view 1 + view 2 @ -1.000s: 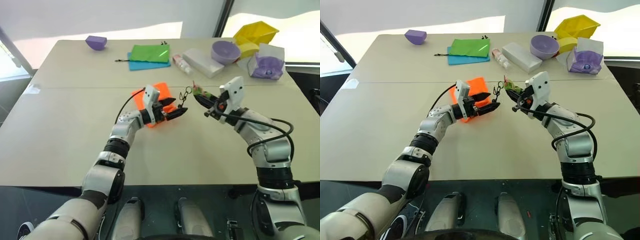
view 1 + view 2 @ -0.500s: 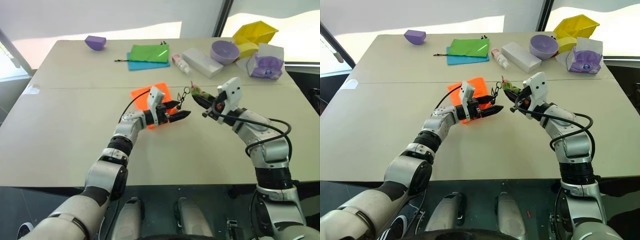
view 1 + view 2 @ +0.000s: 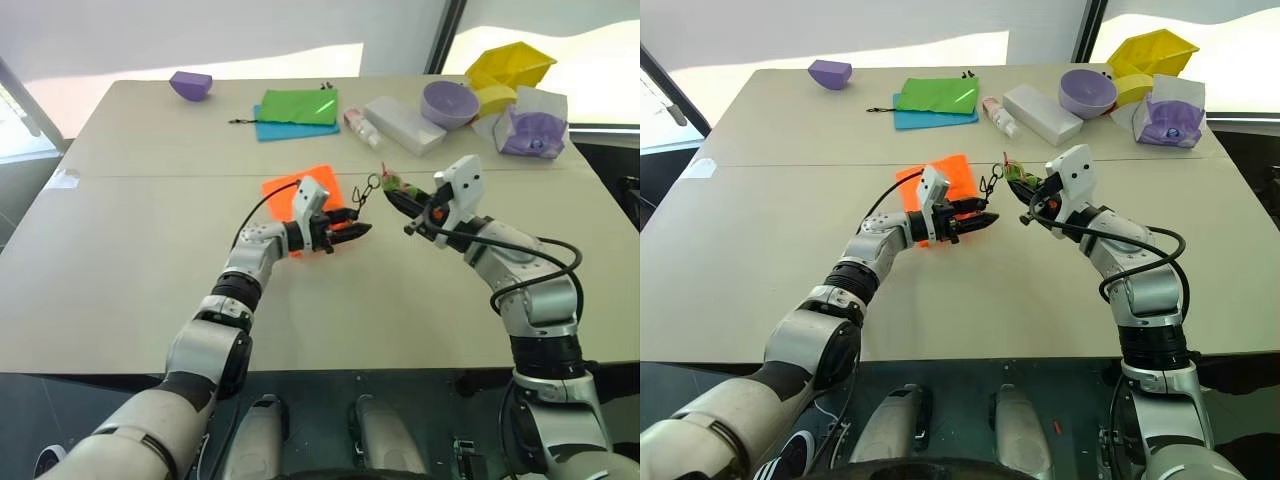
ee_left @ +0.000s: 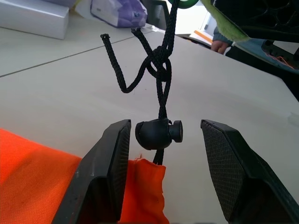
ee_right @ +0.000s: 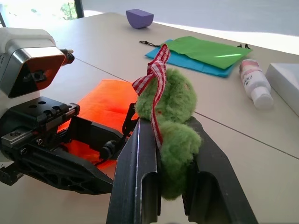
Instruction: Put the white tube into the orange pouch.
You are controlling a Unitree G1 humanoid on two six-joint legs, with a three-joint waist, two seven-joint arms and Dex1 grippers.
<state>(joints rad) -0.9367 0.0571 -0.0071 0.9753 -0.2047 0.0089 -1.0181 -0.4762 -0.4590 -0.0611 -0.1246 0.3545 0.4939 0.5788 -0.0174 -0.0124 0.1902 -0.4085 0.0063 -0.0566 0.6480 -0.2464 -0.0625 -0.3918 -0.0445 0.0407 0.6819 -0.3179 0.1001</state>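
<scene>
Head views: orange pouch point(image 3: 305, 190) lies flat on table point(image 3: 150, 260), mid-table, w/ its mouth corner lifted toward the left gripper point(image 3: 352, 229). Dark cord point(image 3: 368, 190) runs up from pouch mouth to fuzzy green ball point(image 3: 394, 185), which is clamped in the right gripper point(image 3: 1018, 190), raised above table. Far side: green pouch point(image 3: 300, 105) on top of blue pouch point(image 3: 290, 130), small white bottle w/ pink label point(image 3: 364, 129), long white box point(image 3: 405, 125), purple bowl point(image 3: 451, 103), yellow bin point(image 3: 510, 68), small purple cup point(image 3: 191, 84) at far left. White tube: can't make it out anywhere.

Left wrist view: L fingers point(image 4: 110, 163) stand apart, one each side of black cord stopper point(image 4: 158, 134); neither pad touches it. Near finger presses against orange fabric edge. Knotted cord rises from stopper, taut. Not clamped on anything visible.

Right wrist view: R fingers point(image 5: 140, 163) squeezed tight on green ball; red-white striped ribbon point(image 5: 152, 77) tied on top of ball. L gripper & pouch beyond it.
</scene>
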